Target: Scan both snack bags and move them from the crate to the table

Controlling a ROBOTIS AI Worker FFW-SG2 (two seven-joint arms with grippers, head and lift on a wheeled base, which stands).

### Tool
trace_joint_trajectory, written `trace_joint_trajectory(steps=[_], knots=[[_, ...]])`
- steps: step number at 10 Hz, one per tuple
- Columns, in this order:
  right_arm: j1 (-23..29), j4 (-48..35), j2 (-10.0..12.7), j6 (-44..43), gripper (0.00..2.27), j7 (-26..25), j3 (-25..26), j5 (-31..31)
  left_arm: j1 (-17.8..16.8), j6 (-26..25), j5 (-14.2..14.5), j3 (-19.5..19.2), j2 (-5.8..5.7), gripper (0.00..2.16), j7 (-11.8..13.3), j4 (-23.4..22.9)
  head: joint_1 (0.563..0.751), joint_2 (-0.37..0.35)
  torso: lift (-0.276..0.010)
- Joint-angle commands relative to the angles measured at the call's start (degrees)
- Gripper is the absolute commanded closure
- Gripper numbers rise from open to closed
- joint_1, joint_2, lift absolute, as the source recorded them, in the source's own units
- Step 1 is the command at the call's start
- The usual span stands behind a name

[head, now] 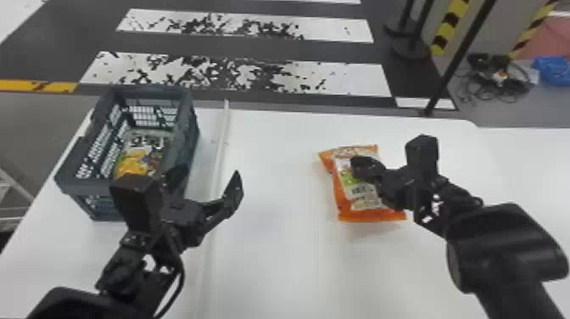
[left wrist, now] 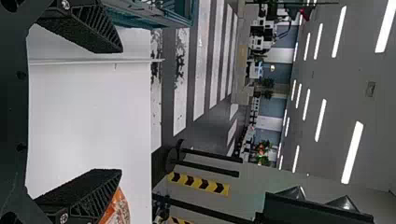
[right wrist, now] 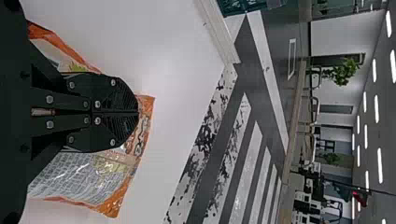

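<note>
My left gripper (head: pixel 208 179) stands open beside the crate's right side; in the left wrist view the left gripper (left wrist: pixel 119 111) has nothing between its spread fingers. The dark crate (head: pixel 71 174) stands at the table's left, with a green and yellow snack bag (head: pixel 142 158) lying inside. On the right, my right gripper (head: pixel 361 166) is over the orange snack bag (head: pixel 344 204). From the right wrist, the right gripper (right wrist: pixel 137 112) is shut on the orange bag (right wrist: pixel 112 198), which spreads out beneath and beside its fingers; the pinched part is hidden.
The white table (head: pixel 280 254) has a raised pale strip (head: pixel 219 148) running front to back between the crate and the orange bag. Beyond the far edge are the striped floor and a black pole (head: pixel 449 72) at the right.
</note>
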State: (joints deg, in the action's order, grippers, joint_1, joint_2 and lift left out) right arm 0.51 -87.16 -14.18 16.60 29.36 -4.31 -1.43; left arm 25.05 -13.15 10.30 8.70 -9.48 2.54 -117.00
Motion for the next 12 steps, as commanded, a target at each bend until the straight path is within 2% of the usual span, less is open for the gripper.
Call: trace_joint_trajectory(steps=[1,5,9,12], knots=[[-1.9,5.1,0.0,-2.2,2.26,-0.1,-0.6,-1.3,0.0,-0.2,0.0,-0.1,-0.02,0.08,-0.1,0.0,0.695,-0.058,-0.088],[-2.6,12.9,-0.1,-8.7,2.26,-2.1,-1.8,-2.4,-0.4,0.0,0.0,-0.1,0.07,0.08,0.0,0.7,0.695,-0.066,-0.088],[1.1,11.8,-0.1,-10.1,2.26,-2.4,3.9,-2.3,-0.4,0.0,0.1,0.0,-0.02,0.08,0.0,0.9,0.695,-0.098,-0.088],[2.7,11.4,-0.7,-11.2,2.26,-2.0,5.6,-2.2,-0.7,0.0,0.2,0.5,0.07,0.08,0.1,1.3,0.695,-0.143,-0.088]])
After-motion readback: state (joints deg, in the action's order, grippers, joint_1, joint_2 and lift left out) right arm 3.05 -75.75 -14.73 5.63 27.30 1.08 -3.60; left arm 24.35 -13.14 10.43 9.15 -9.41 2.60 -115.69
